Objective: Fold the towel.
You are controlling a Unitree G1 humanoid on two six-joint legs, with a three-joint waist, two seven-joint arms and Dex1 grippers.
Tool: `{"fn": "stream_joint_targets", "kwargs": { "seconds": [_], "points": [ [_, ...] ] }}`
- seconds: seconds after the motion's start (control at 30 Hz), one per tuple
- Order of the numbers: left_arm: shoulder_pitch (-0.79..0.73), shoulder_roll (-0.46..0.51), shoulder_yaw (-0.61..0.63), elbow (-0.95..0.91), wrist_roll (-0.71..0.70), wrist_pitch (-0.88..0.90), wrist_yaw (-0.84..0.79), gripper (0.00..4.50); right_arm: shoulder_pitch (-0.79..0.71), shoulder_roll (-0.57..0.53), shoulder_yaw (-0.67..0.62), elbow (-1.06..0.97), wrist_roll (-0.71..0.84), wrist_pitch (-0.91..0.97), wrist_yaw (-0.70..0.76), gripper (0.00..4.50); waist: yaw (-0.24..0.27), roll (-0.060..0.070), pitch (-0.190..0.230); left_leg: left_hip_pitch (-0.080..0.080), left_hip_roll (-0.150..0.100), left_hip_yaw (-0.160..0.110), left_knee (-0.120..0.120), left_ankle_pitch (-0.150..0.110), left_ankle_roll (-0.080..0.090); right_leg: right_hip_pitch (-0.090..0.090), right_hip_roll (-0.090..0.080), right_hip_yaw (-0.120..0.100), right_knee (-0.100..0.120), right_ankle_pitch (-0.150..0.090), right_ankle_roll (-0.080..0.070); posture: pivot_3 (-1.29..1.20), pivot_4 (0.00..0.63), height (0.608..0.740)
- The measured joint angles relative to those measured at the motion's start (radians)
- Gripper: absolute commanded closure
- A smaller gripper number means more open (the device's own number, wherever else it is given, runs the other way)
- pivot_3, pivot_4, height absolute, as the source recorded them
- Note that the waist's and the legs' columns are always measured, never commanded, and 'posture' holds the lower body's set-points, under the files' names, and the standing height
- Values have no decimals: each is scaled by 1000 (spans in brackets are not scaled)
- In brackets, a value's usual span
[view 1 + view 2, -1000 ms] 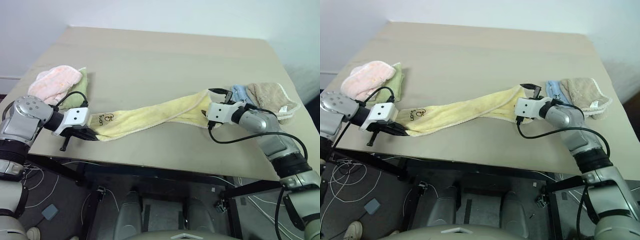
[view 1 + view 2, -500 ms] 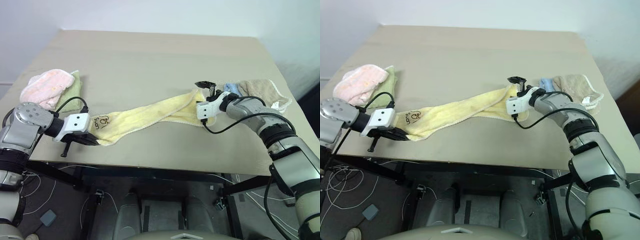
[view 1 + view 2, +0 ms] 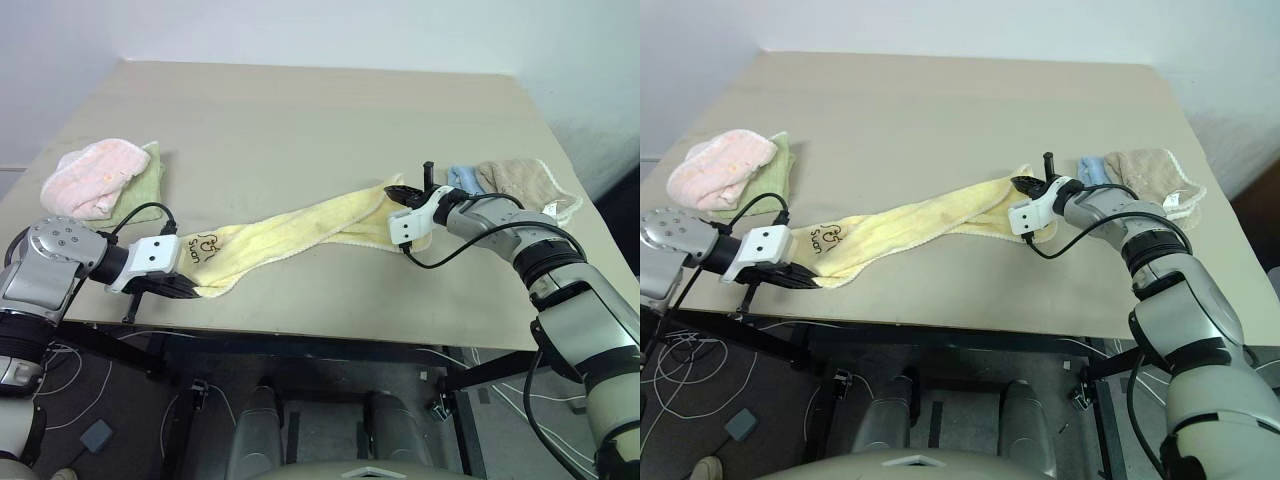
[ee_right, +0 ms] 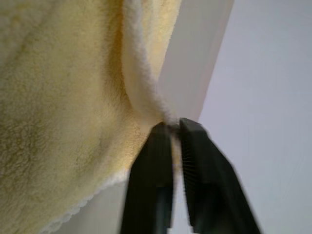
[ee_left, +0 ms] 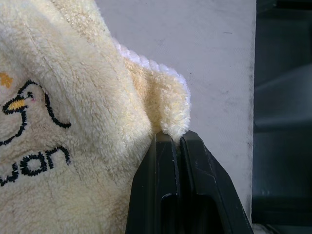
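Towel, pale yellow, is stretched in a narrow band across the front of the table, its embroidered corner near the front edge. That corner is pinched in the closed left pincer, while the opposite end is clamped in the closed right pincer, beside the blue and beige cloths.

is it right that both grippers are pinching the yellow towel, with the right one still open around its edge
Not quite. The right gripper is shut on the towel, not open: the right wrist view shows its fingers pressed together on the whitish edge. The left gripper is pinching the other end, as you said.
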Motion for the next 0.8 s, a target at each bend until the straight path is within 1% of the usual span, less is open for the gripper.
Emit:
{"fn": "stream_joint_targets", "kwargs": {
  "seconds": [0.27,0.4,0.5,0.6,0.67,0.7,0.73,0.8],
  "points": [
    [10,-3,11,-14,-4,18,25,4500,-1,-1,5,7,-6,7,-27,4462,0,0,0,0,0,0,0,0,0,0,0,0,0,0,0,0,150,728],
    [-26,-68,77,-2,-58,87,101,4500,11,-27,-35,-10,47,30,6,4462,10,0,0,0,0,0,1,0,0,1,0,0,0,0,0,0,150,728],
    [-123,-143,156,60,-98,148,233,4500,44,-78,-122,-74,141,63,73,4462,11,0,0,0,0,0,2,0,0,2,0,0,0,0,0,0,150,728],
    [-224,-197,227,158,-99,148,383,4500,68,-127,-199,-132,226,106,149,4462,6,0,0,1,0,0,2,2,3,3,0,0,0,0,0,0,150,728],
    [-281,-222,253,221,-97,149,471,4500,75,-153,-237,-162,268,129,189,4462,2,0,0,2,0,0,2,4,4,4,0,0,0,0,1,0,150,728],
    [-336,-255,269,286,-95,150,540,4500,76,-162,-258,-163,290,140,214,4462,3,-1,0,3,0,0,2,4,4,4,0,0,0,0,1,0,150,728],
    [-400,-287,282,352,-93,151,615,4500,68,-161,-274,-165,314,154,239,4462,3,-1,1,2,0,-1,2,4,4,4,0,0,0,0,6,0,150,728],
    [-500,-332,299,452,-86,139,719,4500,42,-157,-292,-163,343,166,272,4462,3,-1,1,2,0,-1,2,5,4,4,0,1,-1,2,9,0,150,728]
  ]
}}
